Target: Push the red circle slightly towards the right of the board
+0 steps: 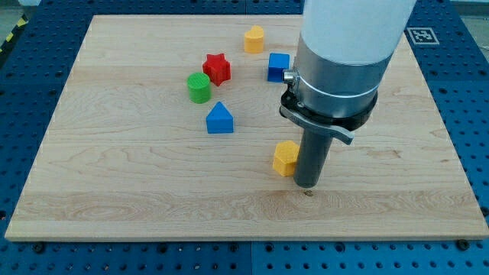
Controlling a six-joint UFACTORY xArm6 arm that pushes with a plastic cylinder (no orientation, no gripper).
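The red circle does not show; the arm's body covers the place where it stood. My tip (307,185) rests on the board just right of the yellow hexagon block (285,157), touching or nearly touching it. The green star is hidden behind the arm too. The rod (312,159) stands upright, low of the board's middle.
A red star (217,67), a green cylinder (199,87) and a blue house-shaped block (219,118) lie at upper left of centre. A yellow block (254,37) and a blue cube (278,66) lie near the top. The board's right edge (447,122) is far off.
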